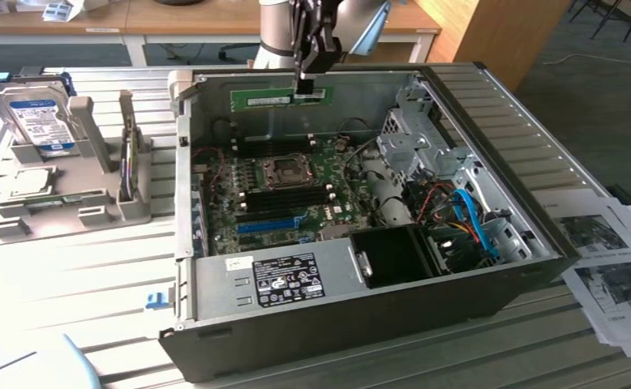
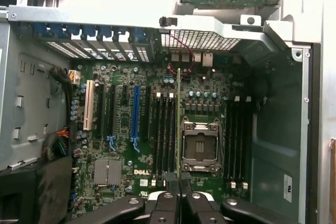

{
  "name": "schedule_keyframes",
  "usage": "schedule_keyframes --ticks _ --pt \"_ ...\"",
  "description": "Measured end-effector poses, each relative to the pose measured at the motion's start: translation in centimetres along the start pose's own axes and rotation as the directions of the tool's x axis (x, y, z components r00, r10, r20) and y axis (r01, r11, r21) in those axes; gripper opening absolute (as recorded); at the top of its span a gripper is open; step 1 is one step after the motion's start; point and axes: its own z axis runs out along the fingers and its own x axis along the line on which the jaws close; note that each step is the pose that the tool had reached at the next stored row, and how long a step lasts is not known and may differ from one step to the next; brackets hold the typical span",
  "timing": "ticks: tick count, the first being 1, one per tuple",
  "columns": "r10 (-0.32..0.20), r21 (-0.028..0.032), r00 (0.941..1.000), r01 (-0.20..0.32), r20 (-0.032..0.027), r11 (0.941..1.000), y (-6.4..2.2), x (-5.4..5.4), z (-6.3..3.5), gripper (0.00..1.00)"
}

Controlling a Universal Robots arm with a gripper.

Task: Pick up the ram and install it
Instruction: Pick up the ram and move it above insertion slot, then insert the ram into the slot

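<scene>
The ram (image 1: 281,98) is a thin green stick that hangs level in the air over the back part of the open computer case (image 1: 348,324). My gripper (image 1: 308,87) is shut on the stick's end toward the exterior view's right. In the wrist view the ram (image 2: 179,124) shows edge-on as a thin line running out from my gripper (image 2: 180,183). It lies above the motherboard between the black memory slots (image 2: 164,135) and the CPU socket (image 2: 199,148). It is well above the board and touches no slot.
A second bank of black memory slots (image 2: 236,140) lies beyond the CPU socket, and a bright blue slot (image 2: 136,116) runs parallel to a white one. A hard drive (image 1: 36,121) stands in a grey holder (image 1: 56,215) at the exterior view's left. Printed papers (image 1: 607,259) lie at its right.
</scene>
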Motion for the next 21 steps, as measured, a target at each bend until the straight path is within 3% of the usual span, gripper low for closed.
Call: schedule_keyframes --ticks 13,21 --pt "0.000 0.0000 1.0000 0.000 0.0001 1.0000 -0.11 0.0 1.93 0.11" --pt "0.000 0.0001 1.0000 0.000 0.0003 1.0000 -0.12 0.0 2.10 0.11"
